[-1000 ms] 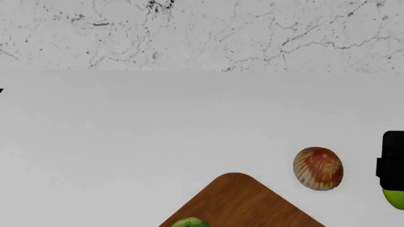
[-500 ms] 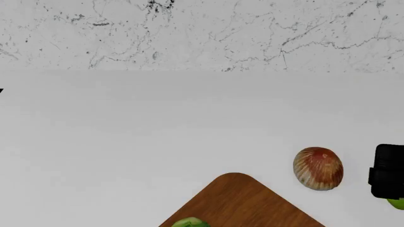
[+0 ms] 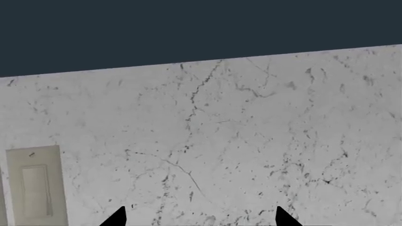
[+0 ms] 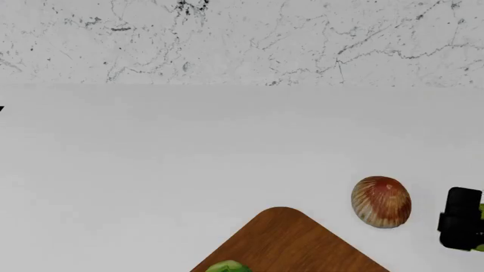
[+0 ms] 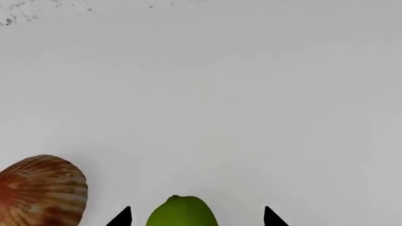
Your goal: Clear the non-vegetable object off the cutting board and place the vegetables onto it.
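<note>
Right gripper (image 5: 196,217), right wrist view: the two dark fingertips (image 5: 120,217) enter at the lower edge of the frame, spread wide apart, with a yellow-green vegetable (image 5: 182,212) between them; clear white shows between the vegetable and each tip, so nothing is clamped, and contact lower down lies outside the frame. In the head view the same gripper (image 4: 461,226) is a dark block at the lower right edge of the frame, with slivers of green (image 4: 481,211) showing behind it. The non-vegetable object, an orange-tan ribbed shell (image 4: 381,202), lies on the white countertop (image 4: 189,153) in the lower right of the frame, off the cutting board (image 4: 291,243) and just beyond its rounded upper corner; it sits close to the left of the right gripper without touching it. In the wrist view the shell (image 5: 39,190) occupies the lower left corner. A second green vegetable (image 4: 226,266) rests on the board at the bottom edge of the frame, cut off by it. Left gripper (image 3: 199,217), left wrist view: its two tips stand wide apart at the lower edge, nothing between them, facing a veined marble wall (image 3: 251,132) with a pale switch plate (image 3: 35,183) at lower left. Bare countertop fills the centre and left of the head view, up to the marble backsplash (image 4: 242,39) along the top.
</note>
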Controlling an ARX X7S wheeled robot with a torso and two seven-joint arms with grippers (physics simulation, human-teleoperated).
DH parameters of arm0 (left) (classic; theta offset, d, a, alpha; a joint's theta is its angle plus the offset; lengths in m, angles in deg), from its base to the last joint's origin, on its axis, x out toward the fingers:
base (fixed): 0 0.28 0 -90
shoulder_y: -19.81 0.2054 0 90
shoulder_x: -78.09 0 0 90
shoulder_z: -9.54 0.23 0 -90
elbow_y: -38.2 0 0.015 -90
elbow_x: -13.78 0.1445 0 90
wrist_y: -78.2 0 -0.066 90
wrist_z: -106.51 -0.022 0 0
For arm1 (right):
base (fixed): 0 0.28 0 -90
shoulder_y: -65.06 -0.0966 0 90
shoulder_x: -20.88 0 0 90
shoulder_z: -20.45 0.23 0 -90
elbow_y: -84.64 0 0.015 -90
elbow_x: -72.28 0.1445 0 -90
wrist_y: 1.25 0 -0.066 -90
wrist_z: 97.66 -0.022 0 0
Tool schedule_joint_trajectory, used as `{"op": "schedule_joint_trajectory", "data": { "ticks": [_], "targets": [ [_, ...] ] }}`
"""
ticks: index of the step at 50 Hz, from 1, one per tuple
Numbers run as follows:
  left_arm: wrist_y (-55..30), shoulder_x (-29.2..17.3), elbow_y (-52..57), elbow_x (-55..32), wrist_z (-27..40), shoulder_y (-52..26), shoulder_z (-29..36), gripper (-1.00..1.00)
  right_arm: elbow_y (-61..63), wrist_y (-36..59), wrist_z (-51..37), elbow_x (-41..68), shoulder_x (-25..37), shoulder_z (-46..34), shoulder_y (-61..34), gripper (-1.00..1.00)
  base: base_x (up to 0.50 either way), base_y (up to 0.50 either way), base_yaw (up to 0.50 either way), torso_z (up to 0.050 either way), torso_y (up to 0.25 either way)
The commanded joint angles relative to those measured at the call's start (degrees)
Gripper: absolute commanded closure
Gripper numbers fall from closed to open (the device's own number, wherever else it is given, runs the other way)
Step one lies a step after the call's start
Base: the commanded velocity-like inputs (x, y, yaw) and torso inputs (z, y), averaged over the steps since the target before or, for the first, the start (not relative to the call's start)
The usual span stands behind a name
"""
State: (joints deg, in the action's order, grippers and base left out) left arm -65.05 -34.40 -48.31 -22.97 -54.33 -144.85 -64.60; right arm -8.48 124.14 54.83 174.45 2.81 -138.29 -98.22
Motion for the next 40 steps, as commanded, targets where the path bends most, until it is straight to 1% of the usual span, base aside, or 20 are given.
{"op": "schedule_joint_trajectory", "data": {
  "ticks": [1,20,26,27,33,37,40],
  "targets": [
    [0.1,1.0,0.7,0.4,-1.7,0.6,-1.8,-1.00,-2.0,-2.9,3.3,-1.5,-2.1,0.5,2.2,-1.00,0.00,0.00,0.00,0.000,0.000],
    [0.4,0.7,0.4,0.2,-1.7,0.7,-1.7,-1.00,-4.5,-5.3,5.7,-1.1,-4.4,-0.5,5.9,-1.00,0.01,0.00,0.00,-0.001,0.000],
    [0.7,0.6,0.1,0.3,-1.7,0.8,-1.6,-1.00,-4.3,-6.1,5.5,-0.5,-4.0,-0.8,7.5,-1.00,0.01,0.00,0.00,0.000,0.000],
    [0.8,0.6,0.1,0.3,-1.8,0.8,-1.6,-1.00,-4.0,-5.7,4.8,-0.9,-3.8,-1.0,7.4,1.00,0.02,0.00,0.00,0.000,0.000],
    [0.6,0.6,0.3,0.0,-1.6,0.7,-1.8,-1.00,-1.5,-5.5,3.6,-0.3,-1.9,-0.5,7.1,1.00,0.01,0.00,0.00,0.000,0.000],
    [0.2,0.6,0.5,-0.3,-1.6,0.1,-1.9,-1.00,1.0,-1.8,1.7,0.6,-0.2,0.3,4.3,1.00,0.00,0.00,0.00,0.000,0.000],
    [0.4,0.5,0.6,-0.3,-1.6,0.3,-1.9,-1.00,3.3,3.7,0.0,0.8,0.2,1.6,-0.5,1.00,0.01,0.00,0.00,0.000,0.000]
  ]
}}
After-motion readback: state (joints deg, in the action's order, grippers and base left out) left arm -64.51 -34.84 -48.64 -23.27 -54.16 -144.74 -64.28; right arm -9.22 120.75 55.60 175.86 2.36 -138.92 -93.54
